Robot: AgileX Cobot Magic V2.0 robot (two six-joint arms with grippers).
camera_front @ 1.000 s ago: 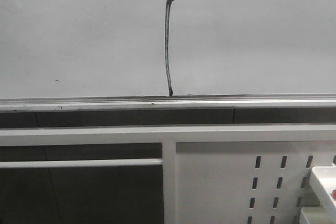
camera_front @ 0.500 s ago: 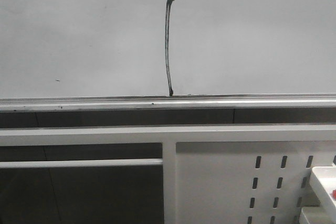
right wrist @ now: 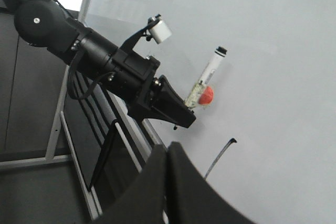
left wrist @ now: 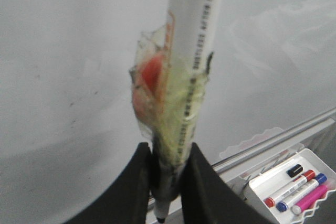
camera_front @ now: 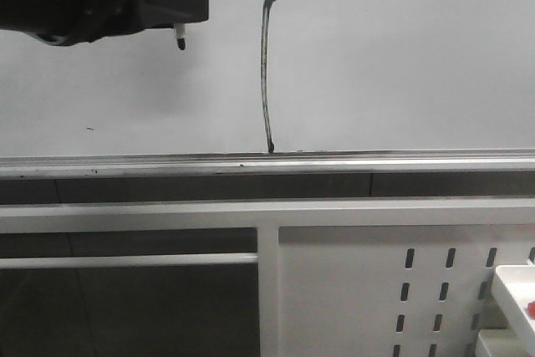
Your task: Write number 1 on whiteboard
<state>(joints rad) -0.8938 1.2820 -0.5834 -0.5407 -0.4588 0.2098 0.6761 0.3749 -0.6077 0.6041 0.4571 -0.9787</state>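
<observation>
The number 1 [camera_front: 266, 73] is a tall thin black stroke on the whiteboard [camera_front: 401, 64], ending at the silver rail [camera_front: 376, 160]. It also shows in the right wrist view [right wrist: 218, 158]. My left gripper [camera_front: 178, 24] is at the upper left, shut on a white marker [left wrist: 191, 35] wrapped in tape with a red lump. The marker's black tip [camera_front: 180, 42] points down, left of the stroke and near its top. I cannot tell whether the tip touches the board. My right gripper [right wrist: 168, 149] is shut and empty, away from the board.
A tiny dark dash [camera_front: 89, 129] marks the board at lower left. Below the rail are white frame bars [camera_front: 267, 215] and a slotted white panel [camera_front: 351, 290]. A white tray [left wrist: 261, 181] holding several markers sits at the lower right.
My left gripper has come down into the front view from the top left with the marker. Half a second ago only the tip showed. The stroke is unchanged.
</observation>
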